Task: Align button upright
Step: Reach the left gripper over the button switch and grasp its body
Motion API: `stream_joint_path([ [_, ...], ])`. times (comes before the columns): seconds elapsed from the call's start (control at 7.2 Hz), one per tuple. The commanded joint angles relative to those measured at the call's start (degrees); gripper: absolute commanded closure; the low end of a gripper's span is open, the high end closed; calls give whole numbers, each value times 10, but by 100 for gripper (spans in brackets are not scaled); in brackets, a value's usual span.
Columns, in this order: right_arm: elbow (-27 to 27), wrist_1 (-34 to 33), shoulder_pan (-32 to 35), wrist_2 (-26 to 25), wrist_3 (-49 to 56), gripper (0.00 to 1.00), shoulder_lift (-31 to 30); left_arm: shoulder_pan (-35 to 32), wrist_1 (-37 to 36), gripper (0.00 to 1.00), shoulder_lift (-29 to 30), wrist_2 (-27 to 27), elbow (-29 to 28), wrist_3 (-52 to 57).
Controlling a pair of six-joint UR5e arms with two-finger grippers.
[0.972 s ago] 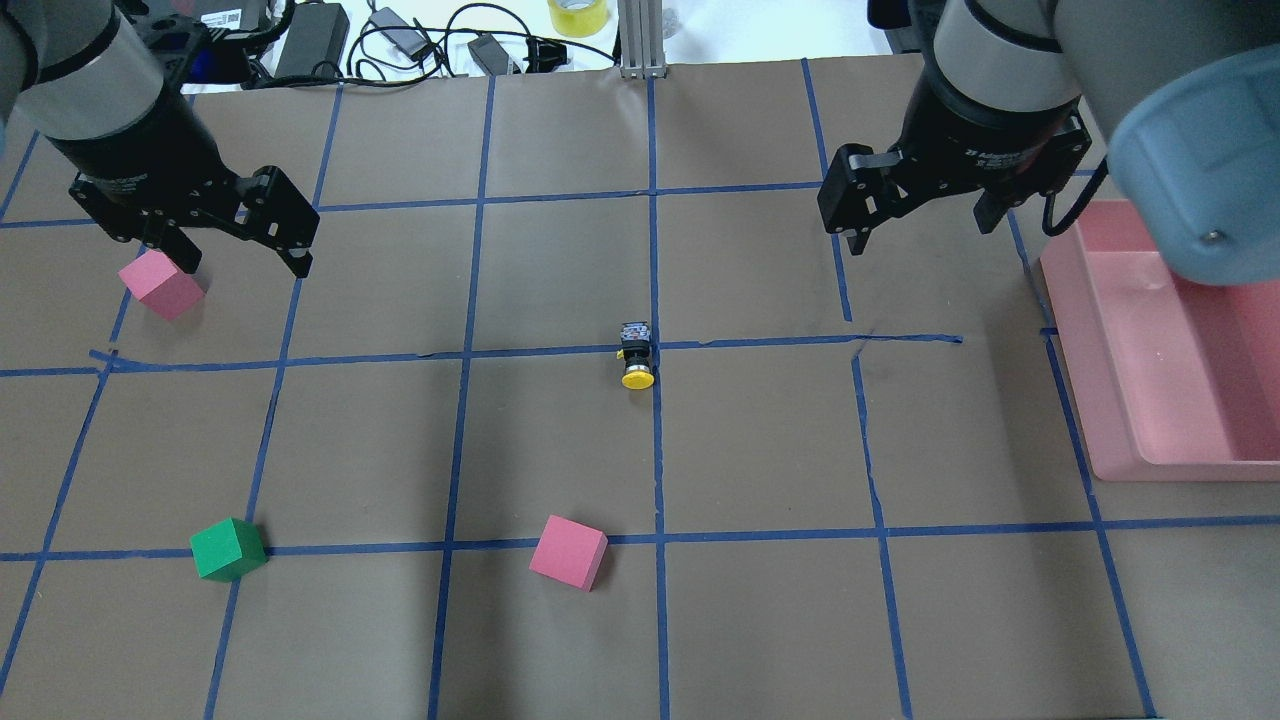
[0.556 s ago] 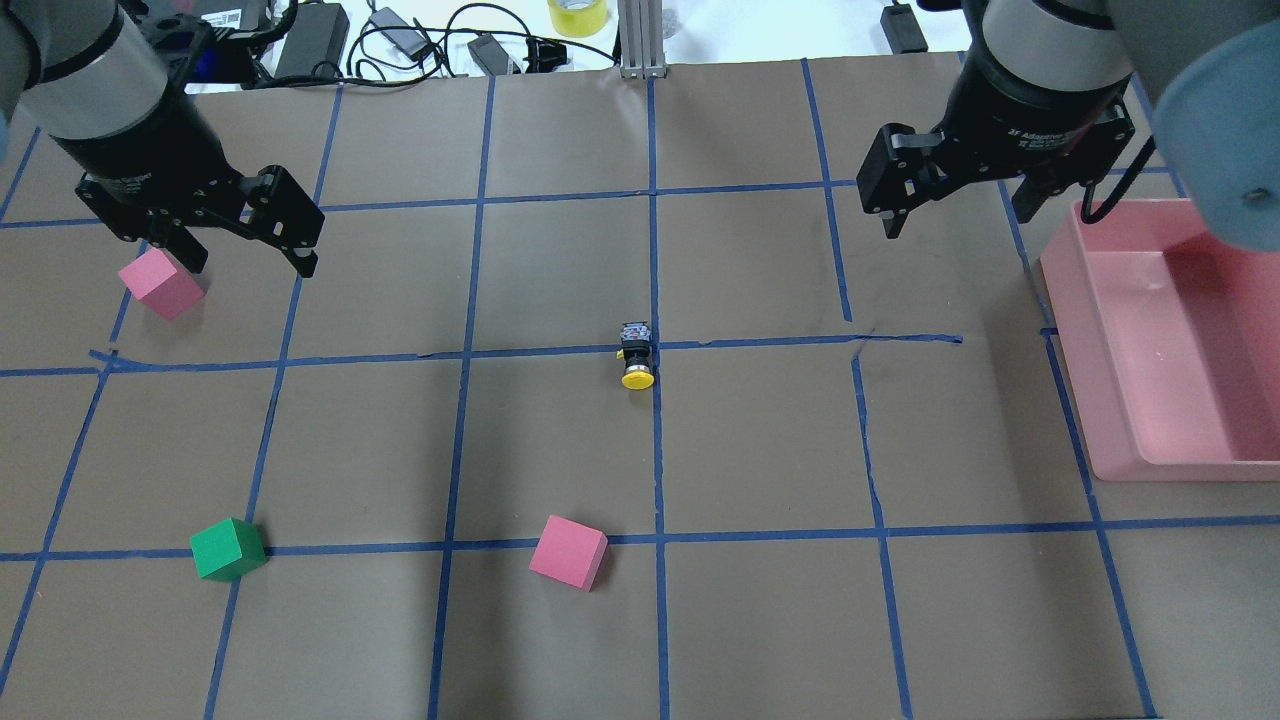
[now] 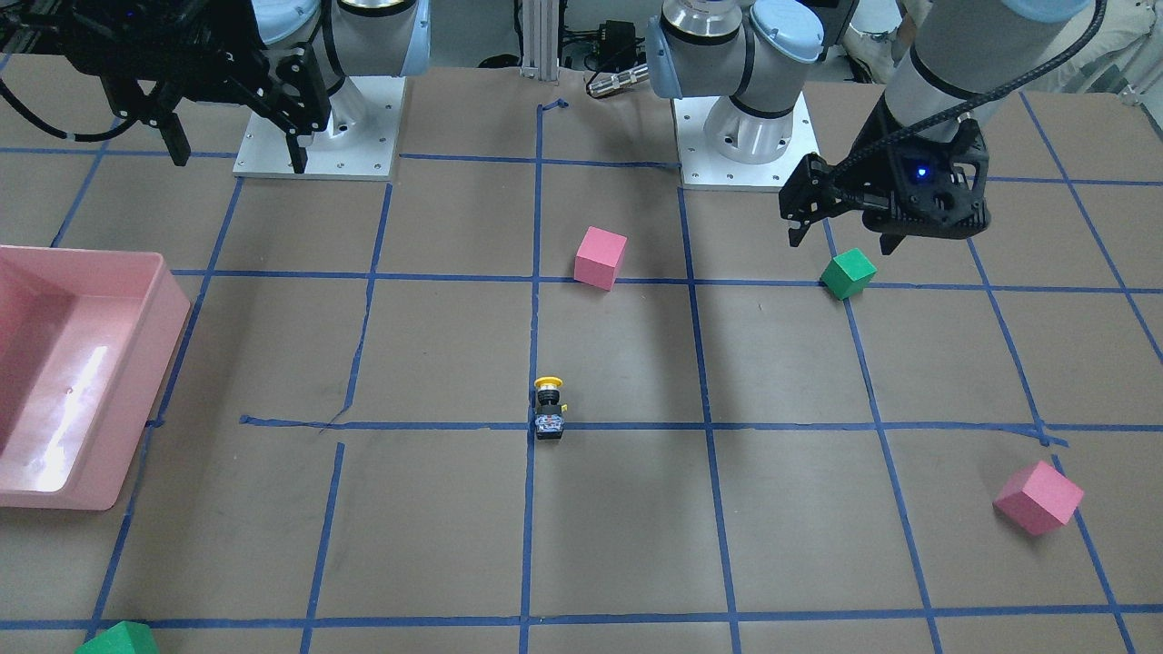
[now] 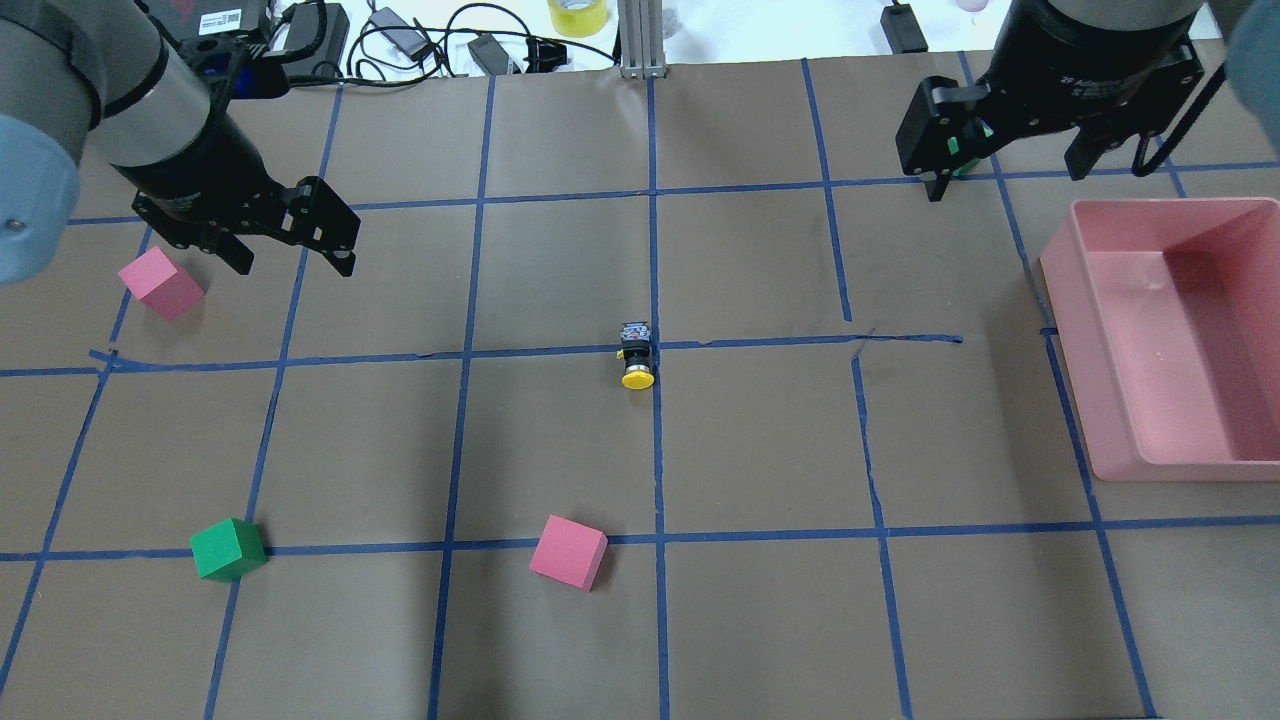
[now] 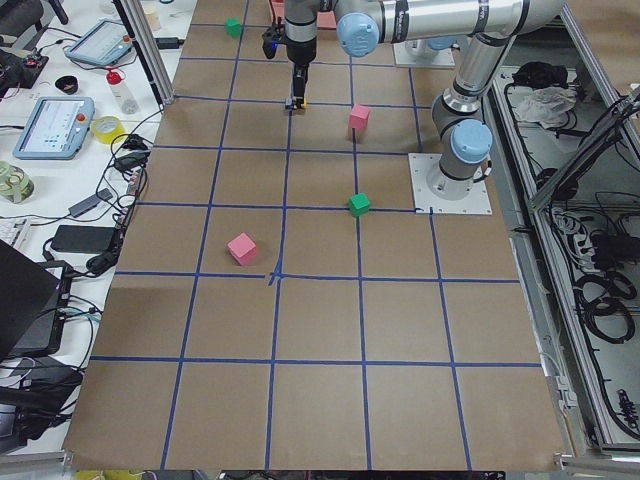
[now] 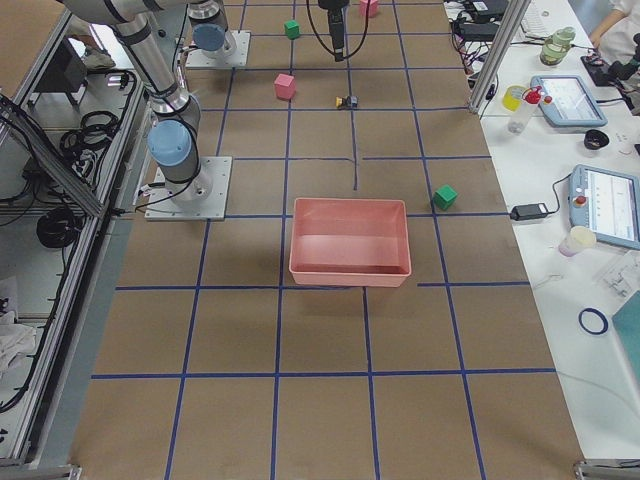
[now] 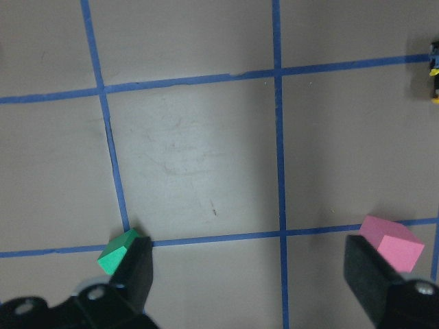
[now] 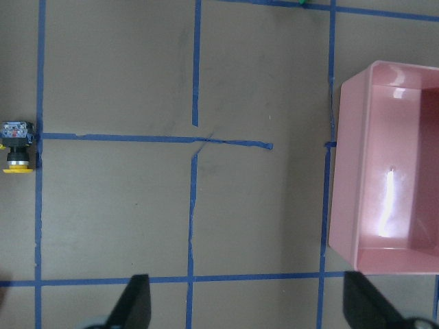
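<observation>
The button point(image 4: 637, 357) lies on its side on a blue tape line mid-table, its yellow cap toward the robot and its contact block away. It also shows in the front view point(image 3: 549, 409), at the left edge of the right wrist view point(image 8: 16, 147) and at the right edge of the left wrist view point(image 7: 434, 72). My left gripper point(image 4: 292, 258) is open and empty, above the table far to the button's left. My right gripper point(image 4: 1010, 180) is open and empty, far to the button's right at the back.
A pink cube point(image 4: 160, 284) sits left of the left gripper. A green cube point(image 4: 228, 549) and a second pink cube point(image 4: 568, 552) sit nearer the robot. A pink bin point(image 4: 1065, 300) stands at the right. Another green cube point(image 3: 118, 640) lies beyond the right gripper.
The left gripper has moved right, toward the table's middle. The right gripper has moved right and farther back, now beside the bin's far corner. The button has not moved.
</observation>
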State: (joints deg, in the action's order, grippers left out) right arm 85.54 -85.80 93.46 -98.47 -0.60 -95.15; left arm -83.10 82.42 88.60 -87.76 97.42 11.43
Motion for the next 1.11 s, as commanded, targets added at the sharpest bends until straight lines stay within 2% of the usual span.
stream_joint_path([
  [0.0,-5,26,0,-10,2,0,0,-2,-75,0,16,24,36,-14],
  [0.14,-6,26,1,-5,2,0,0,-27,-89,7,14,38,42,-64],
  [0.28,-7,23,1,-5,3,0,1,-67,-140,9,19,37,52,-96],
  [0.42,-15,25,1,-5,3,0,0,-106,-249,0,30,19,72,-96],
  [0.56,-17,25,1,-10,3,0,5,-141,-304,0,37,-24,107,-113],
  [0.69,-17,28,1,-8,1,0,6,-172,-365,0,45,-41,139,-169],
  [0.97,-17,29,1,-10,2,0,6,-226,-483,0,65,-42,195,-247],
])
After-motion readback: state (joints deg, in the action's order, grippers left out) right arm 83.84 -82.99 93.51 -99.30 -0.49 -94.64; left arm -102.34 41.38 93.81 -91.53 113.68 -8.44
